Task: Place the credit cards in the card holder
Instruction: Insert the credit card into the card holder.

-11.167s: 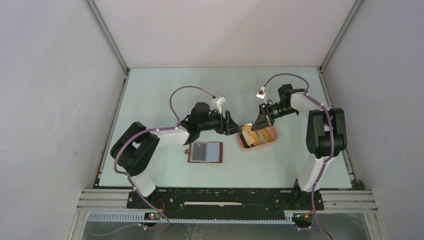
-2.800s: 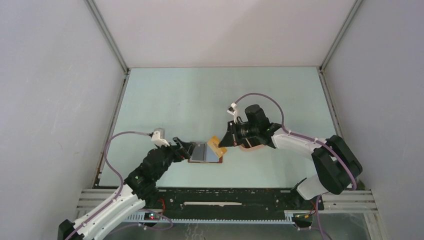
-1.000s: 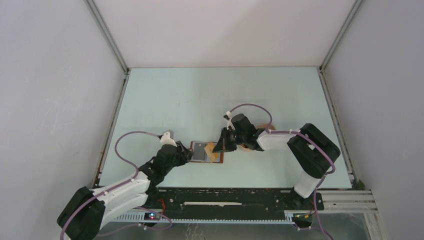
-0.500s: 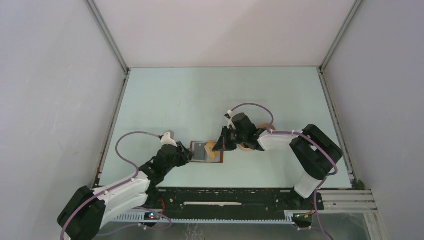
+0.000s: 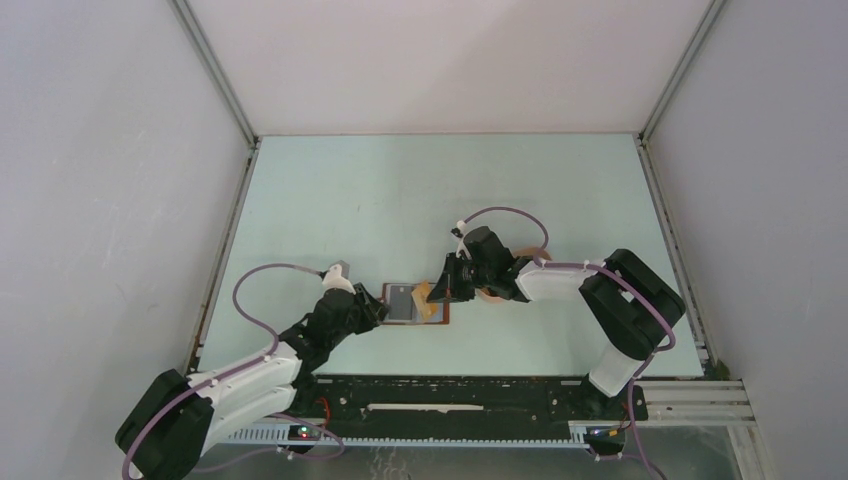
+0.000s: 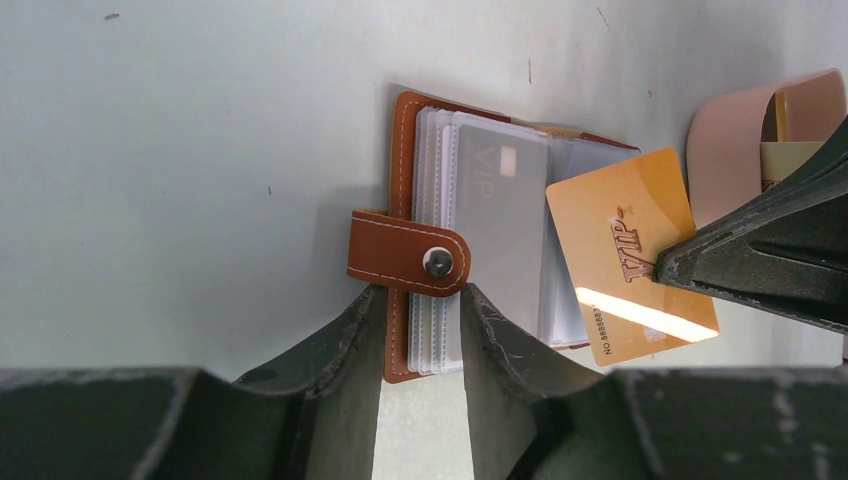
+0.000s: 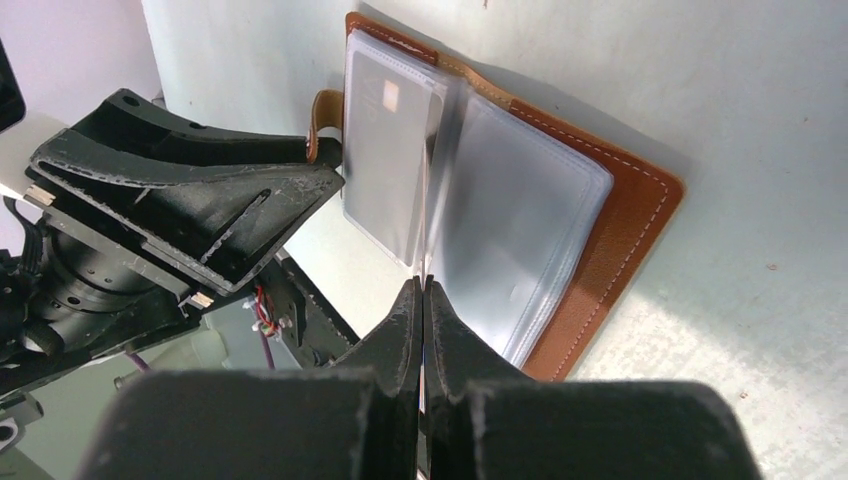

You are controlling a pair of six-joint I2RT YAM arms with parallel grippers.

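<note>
The card holder [image 6: 405, 170] lies open on the table, brown leather with clear pockets [image 7: 520, 220] and a snap tab [image 6: 410, 255]. A grey credit card [image 6: 500, 210] sits in its left pocket. My left gripper [image 6: 420, 300] has its jaws narrowed astride the holder's near left edge, just below the tab, with leather and pocket edges filling the gap. My right gripper [image 7: 423, 283] is shut on a tan-yellow credit card [image 6: 630, 255], held on edge over the holder's middle, at the fold between the pockets. From above, that card [image 5: 428, 300] overlaps the holder's [image 5: 400, 302] right half.
A pink oval tray [image 6: 730, 140] stands just right of the holder, behind my right arm, with more tan-yellow cards [image 6: 800, 130] in it. Both arms reach low across the near part of the table [image 5: 400, 190]. Walls enclose the table on three sides.
Over the last second the left jaws have narrowed slightly on the holder's edge and little else has moved. Before that, the right gripper brought the tan-yellow card from the tray to the holder.
</note>
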